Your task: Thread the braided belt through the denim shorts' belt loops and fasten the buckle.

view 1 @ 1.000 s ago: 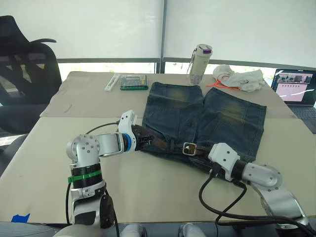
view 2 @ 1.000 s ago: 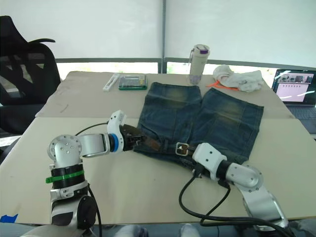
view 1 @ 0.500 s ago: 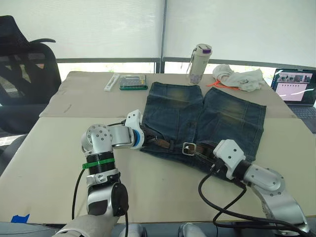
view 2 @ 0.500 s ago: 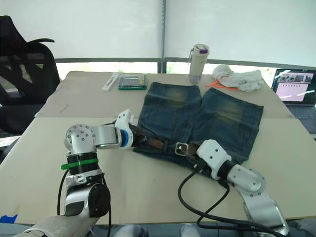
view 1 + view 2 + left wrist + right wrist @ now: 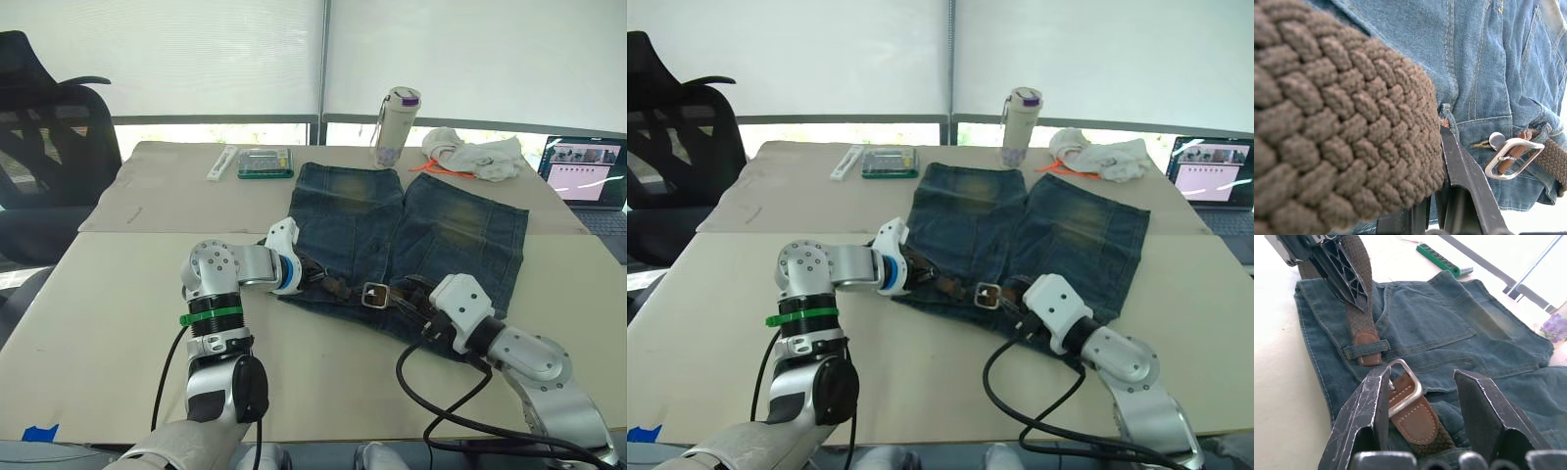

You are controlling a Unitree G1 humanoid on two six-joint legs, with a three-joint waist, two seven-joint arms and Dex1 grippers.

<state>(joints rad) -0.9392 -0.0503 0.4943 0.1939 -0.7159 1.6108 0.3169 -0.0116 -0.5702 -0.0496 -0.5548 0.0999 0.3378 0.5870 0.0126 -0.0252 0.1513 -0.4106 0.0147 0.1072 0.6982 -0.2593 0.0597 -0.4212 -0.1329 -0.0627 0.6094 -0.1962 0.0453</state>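
The denim shorts lie flat mid-table, waistband toward me. The braided belt, dark brown, runs along that waistband. Its leather tip sits under a belt loop. The silver buckle lies at the waistband's middle. My left gripper is on the waistband's left part, shut on the braided strap just left of that loop. My right gripper hovers open at the buckle, one finger on each side, holding nothing.
Behind the shorts stand a bottle, a white cloth, a green box and a white strip. A laptop sits at the far right. A black chair stands left of the table. A black cable loops beneath my right arm.
My left gripper has slid right along the waistband with the belt, closer to the buckle. My right gripper has shifted slightly right and stays open by the buckle.
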